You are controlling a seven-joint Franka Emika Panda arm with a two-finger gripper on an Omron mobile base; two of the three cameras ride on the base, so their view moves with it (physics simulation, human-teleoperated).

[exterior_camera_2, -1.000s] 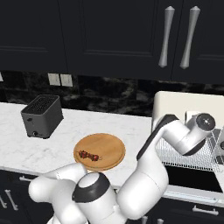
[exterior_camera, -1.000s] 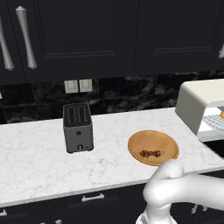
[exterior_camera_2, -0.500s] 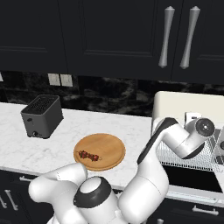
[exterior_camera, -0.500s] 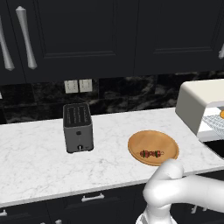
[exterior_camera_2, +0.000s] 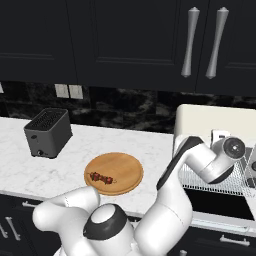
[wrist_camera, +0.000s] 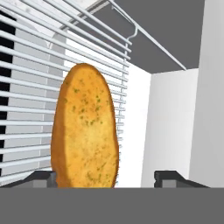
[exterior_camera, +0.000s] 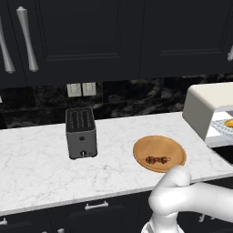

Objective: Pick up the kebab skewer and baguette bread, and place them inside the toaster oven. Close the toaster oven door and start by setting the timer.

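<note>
The baguette bread (wrist_camera: 85, 131) lies on the wire rack (wrist_camera: 30, 87) inside the cream-white toaster oven (exterior_camera_2: 200, 120); a bit of the bread (exterior_camera: 230, 123) also shows at the right edge of the left base view. My gripper (wrist_camera: 105, 179) is reaching into the oven and stands open around the bread's near end, with a clear gap at the right fingertip (wrist_camera: 170, 178). The toaster oven door (exterior_camera_2: 215, 202) hangs open below my arm. The kebab skewer (exterior_camera: 157, 160) (exterior_camera_2: 101, 178) rests on the round wooden plate (exterior_camera: 159, 146) (exterior_camera_2: 120, 167).
A dark grey slot toaster (exterior_camera: 81, 132) (exterior_camera_2: 47, 132) stands on the white marble counter (exterior_camera: 41, 168) to the left of the plate. Dark cabinets with silver handles (exterior_camera_2: 189, 42) hang above. The oven's white side wall (wrist_camera: 205, 109) is close on the right of the hand.
The jaws have widened and let go of the baguette bread, which now rests on the rack. The hand has sunk slightly inside the oven.
</note>
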